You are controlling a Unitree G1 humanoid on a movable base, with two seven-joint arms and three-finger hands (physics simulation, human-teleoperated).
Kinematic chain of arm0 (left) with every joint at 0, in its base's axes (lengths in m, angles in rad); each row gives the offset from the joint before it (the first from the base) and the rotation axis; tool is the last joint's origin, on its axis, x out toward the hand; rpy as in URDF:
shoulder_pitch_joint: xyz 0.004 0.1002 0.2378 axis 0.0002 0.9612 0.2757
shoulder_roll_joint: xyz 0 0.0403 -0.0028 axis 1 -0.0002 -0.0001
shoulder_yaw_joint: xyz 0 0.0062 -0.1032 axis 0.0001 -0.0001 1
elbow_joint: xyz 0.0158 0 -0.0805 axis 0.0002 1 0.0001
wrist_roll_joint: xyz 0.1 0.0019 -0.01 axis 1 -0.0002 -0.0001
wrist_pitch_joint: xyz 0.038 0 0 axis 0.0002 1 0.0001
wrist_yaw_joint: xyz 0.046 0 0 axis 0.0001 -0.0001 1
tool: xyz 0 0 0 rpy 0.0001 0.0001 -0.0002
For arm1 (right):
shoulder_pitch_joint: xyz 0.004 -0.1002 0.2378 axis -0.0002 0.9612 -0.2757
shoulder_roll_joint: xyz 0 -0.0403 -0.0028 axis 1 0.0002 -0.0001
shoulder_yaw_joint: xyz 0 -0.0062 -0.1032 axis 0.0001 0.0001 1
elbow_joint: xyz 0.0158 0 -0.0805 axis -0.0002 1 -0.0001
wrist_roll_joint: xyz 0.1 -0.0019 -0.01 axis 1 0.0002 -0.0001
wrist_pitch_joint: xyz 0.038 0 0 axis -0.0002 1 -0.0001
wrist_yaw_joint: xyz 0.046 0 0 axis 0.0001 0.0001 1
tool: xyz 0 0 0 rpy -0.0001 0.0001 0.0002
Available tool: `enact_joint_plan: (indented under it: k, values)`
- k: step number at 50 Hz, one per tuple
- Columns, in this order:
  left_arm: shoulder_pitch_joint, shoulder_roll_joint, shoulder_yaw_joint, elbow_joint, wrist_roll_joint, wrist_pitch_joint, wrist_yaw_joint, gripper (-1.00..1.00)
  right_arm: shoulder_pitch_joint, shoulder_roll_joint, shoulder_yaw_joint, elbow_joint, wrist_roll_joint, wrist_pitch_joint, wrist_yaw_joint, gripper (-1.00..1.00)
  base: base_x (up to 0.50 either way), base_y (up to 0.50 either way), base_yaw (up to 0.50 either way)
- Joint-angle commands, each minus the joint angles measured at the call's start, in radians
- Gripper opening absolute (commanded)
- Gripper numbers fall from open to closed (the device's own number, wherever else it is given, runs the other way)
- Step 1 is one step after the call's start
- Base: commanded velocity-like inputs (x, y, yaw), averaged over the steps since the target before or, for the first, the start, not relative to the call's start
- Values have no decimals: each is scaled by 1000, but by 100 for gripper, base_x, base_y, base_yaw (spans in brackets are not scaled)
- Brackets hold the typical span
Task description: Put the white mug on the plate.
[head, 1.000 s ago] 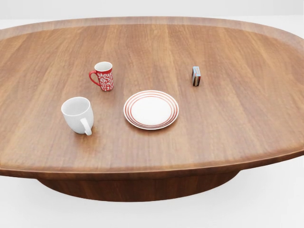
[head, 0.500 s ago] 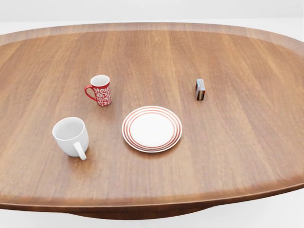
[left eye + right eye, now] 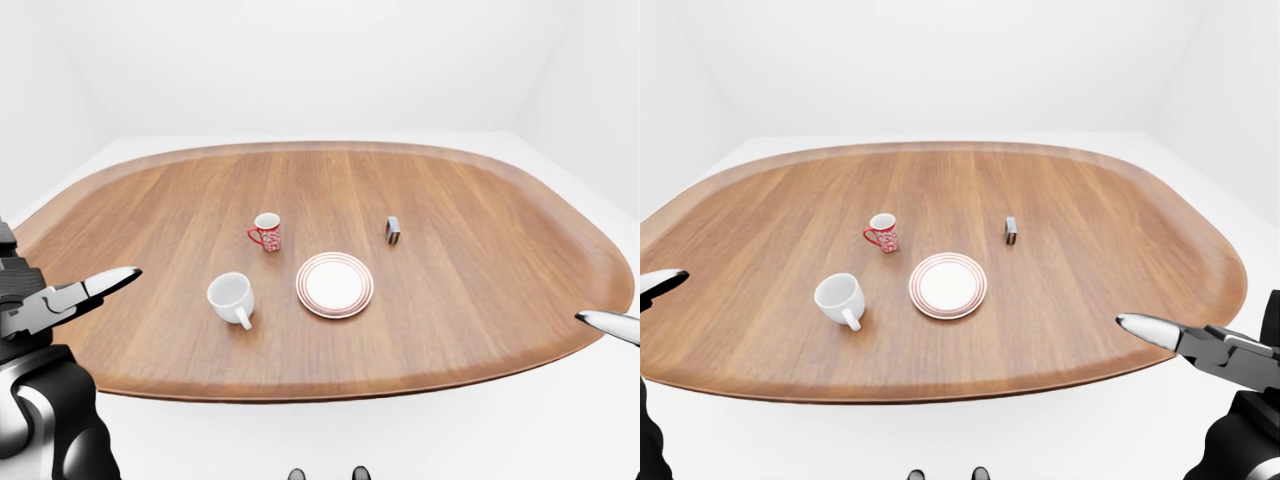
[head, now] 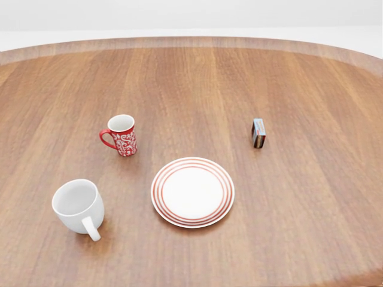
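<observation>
Left hand [image 3: 60, 300]: raised at the left edge of the left-eye view, over the table's near left rim; one pointed finger [image 3: 110, 282] juts toward the table, holding nothing. Whether the fingers stand wide or narrow cannot be told.

Right hand [image 3: 1225, 355]: at the right edge of the right-eye view, off the table's near right rim; one pointed finger [image 3: 1145, 329] shows, holding nothing. Finger spread cannot be told.

Table [image 4: 299, 227]: large oval, brown wood, raised rim.

White mug [image 4: 78, 206]: upright on the table at lower left of the head view, handle toward the bottom edge. Apart from the plate, to its left.

Plate [image 4: 192, 192]: white with red rings, flat, nothing on it.

Red mug [image 4: 122, 135]: red with white pattern, upright, above the white mug, handle pointing left.

Small box [image 4: 258, 133]: dark, standing on edge, well right of the red mug and above right of the plate.
</observation>
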State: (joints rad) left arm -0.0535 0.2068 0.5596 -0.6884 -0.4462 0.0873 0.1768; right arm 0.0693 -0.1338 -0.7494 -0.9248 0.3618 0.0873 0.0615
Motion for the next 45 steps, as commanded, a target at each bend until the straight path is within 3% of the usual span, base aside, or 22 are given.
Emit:
enact_joint_plan:
  k: [1, 31, 45]
  values:
    - [-1, 3, 4, -7, -6, 0, 3, 100, 2, 1, -2, 0, 0, 0, 2, 100, 32, 0, 0]
    - [2, -3, -4, 1, 2, 0, -2, 100, 15, 18, 14, 21, -34, 0, 23, 100, 32, 0, 0]
    - [4, -5, -5, -3, 3, 0, -1, 100, 24, 31, 46, 27, -82, 0, 40, 100, 0, 9, 0]
